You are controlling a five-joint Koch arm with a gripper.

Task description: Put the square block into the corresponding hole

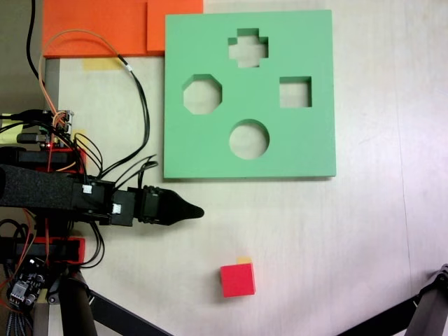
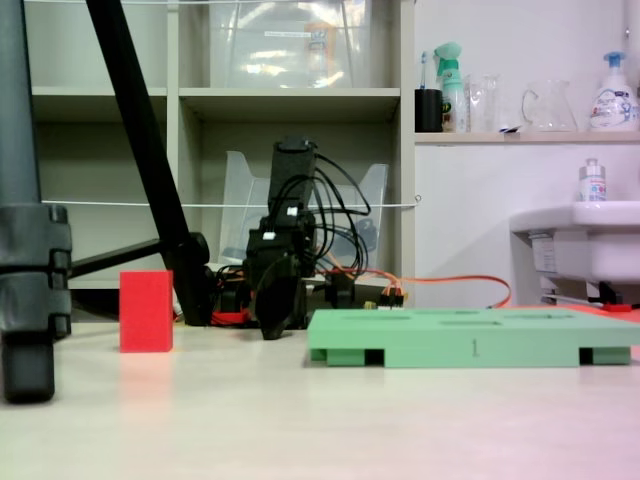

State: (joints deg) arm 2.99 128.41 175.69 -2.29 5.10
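The small red foam cube [image 1: 238, 280] [image 2: 146, 311] rests on the pale table, well in front of the thick green foam board [image 1: 210, 157] [image 2: 470, 345]. The board's square cutout [image 1: 295, 92] lies on its right side in a fixed view from above. My gripper [image 1: 200, 211] [image 2: 276, 322] hovers low over the table just below the board's lower left corner. It points right, its jaws drawn together into a single black tip with nothing held. The cube lies to the right of and below that tip, apart from it.
The board also has an octagonal cutout [image 1: 202, 94], a cross cutout [image 1: 248, 47] and a round one [image 1: 249, 138]. A yellow tape strip [image 1: 243, 260] touches the cube's far edge. Orange foam sheets [image 1: 105, 28] lie at top left. Tripod legs [image 1: 105, 311] [image 2: 30, 250] stand nearby.
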